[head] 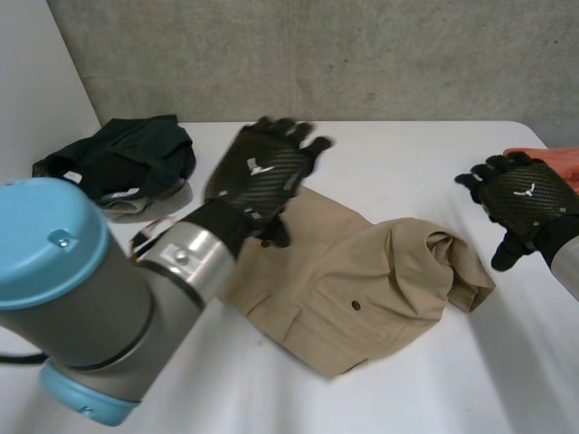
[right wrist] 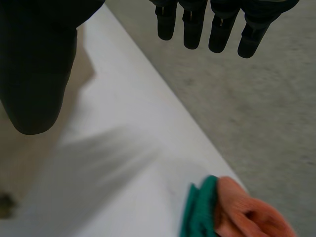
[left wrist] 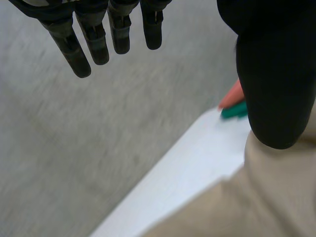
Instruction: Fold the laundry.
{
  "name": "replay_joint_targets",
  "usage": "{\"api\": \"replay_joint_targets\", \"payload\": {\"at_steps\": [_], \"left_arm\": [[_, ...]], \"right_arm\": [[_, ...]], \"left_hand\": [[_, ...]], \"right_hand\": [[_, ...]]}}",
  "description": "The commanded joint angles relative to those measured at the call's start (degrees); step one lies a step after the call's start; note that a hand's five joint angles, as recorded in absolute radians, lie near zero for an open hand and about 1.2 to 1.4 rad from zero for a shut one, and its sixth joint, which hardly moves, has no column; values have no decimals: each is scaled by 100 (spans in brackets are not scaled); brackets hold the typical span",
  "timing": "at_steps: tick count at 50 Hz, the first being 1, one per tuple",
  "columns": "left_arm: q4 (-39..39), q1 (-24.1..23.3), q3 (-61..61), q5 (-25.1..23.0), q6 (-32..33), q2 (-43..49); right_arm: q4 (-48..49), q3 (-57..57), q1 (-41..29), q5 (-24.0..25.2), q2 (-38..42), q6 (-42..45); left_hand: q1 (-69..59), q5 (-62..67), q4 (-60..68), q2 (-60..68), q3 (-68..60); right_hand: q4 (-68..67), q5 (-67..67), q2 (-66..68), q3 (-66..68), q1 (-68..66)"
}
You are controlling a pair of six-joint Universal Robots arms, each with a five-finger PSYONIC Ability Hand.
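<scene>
Tan shorts [head: 362, 285] lie folded on the white table [head: 507, 362], bunched at their right end. My left hand [head: 262, 167] hovers over their far left corner with fingers [left wrist: 94, 39] straight and spread, holding nothing; its thumb [left wrist: 276, 74] hangs over the tan cloth [left wrist: 256, 202]. My right hand [head: 525, 199] floats above the table to the right of the shorts, fingers [right wrist: 217, 24] straight, thumb [right wrist: 34, 74] down, nothing in it.
A dark green garment [head: 127, 158] is heaped at the table's far left. An orange and green cloth [right wrist: 232, 210] [head: 552, 158] lies at the far right edge, behind my right hand. A grey wall [head: 362, 54] stands behind the table.
</scene>
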State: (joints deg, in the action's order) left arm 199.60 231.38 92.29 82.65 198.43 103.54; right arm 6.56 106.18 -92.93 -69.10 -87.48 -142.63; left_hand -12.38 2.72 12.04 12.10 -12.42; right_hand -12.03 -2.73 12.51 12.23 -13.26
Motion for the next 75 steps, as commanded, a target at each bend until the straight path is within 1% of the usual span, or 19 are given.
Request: {"api": "replay_joint_targets", "payload": {"at_steps": [1,5,8,11,14,18,22,26,27,32,38,42,45,49,50,51,56,66,75], "left_arm": [[-272,978,518,138,406,17],[-308,1365,369,67,872,623],[-369,1655,115,-134,1355,1194],[-413,1857,-140,-284,1768,1746],[-483,1937,-342,-319,1927,2082],[-633,1946,-571,-346,1998,2478],[-659,1928,-703,-504,1963,2663],[-615,1884,-774,-732,1858,2681],[-598,1858,-800,-750,1762,2663],[-308,1831,-949,-601,1191,2427],[245,1980,-994,-13,172,1557],[272,1955,-889,-29,-76,1424],[255,1937,-800,-108,-94,1397],[176,1937,-572,-468,-94,1362],[106,1928,-485,-660,-59,1388],[62,1919,-449,-749,-41,1415],[-281,1928,-291,-1093,-24,1459],[-738,1990,-10,-1146,178,1485],[-668,1981,-70,-1119,424,1818]], "right_arm": [[-1481,-185,-190,494,-384,42],[-1439,-150,-769,432,-279,183],[-1167,-185,-1288,248,10,280],[-885,-167,-1587,-173,318,332],[-631,-132,-1728,-586,520,341],[-367,-45,-1746,-745,644,324],[-173,43,-1746,-789,740,315],[-32,87,-1746,-816,793,289],[-15,96,-1737,-816,802,289],[38,105,-1728,-816,802,289],[108,88,-1711,-816,793,280],[117,114,-1728,-816,802,271],[117,149,-1728,-816,811,271],[126,175,-1711,-816,811,271],[126,175,-1711,-816,811,271],[126,175,-1702,-816,820,271],[126,202,-1684,-816,820,271],[153,272,-1640,-816,943,271],[170,334,-1684,-816,961,271]], "left_hand": [[-153,120,188,181,-150],[-288,254,322,316,-284],[-288,254,322,316,-284],[-321,288,356,349,-318],[-389,355,423,416,-385],[-489,456,523,517,-485],[-1463,1429,1497,1491,-1459],[-5105,5071,5139,5133,-5101],[-6745,6712,6779,6773,-6741],[-6762,6728,6796,6790,-6758],[-6762,6728,6796,6790,-6758],[-6762,6728,6796,6790,-6758],[-6762,6728,6796,6790,-6758],[-3493,3460,3528,3521,-3490],[-1902,1868,1936,1930,-1898],[-1719,1686,1754,1747,-1716],[-1617,1583,1651,1645,-1613],[-1633,1600,1668,1661,-1630],[-1869,1835,1903,1897,-1865]], "right_hand": [[203,273,-251,-223,326],[203,273,-251,-223,326],[203,273,-251,-223,326],[203,273,-251,-223,326],[203,273,-251,-223,326],[203,273,-251,-223,326],[203,273,-251,-223,326],[203,273,-251,-223,326],[203,273,-251,-223,326],[203,273,-251,-223,326],[203,273,-251,-223,326],[203,273,-251,-223,326],[203,273,-251,-223,326],[203,273,-251,-223,326],[203,273,-251,-223,326],[203,273,-251,-223,326],[203,273,-251,-223,326],[203,273,-251,-223,326],[203,273,-251,-223,326]]}}
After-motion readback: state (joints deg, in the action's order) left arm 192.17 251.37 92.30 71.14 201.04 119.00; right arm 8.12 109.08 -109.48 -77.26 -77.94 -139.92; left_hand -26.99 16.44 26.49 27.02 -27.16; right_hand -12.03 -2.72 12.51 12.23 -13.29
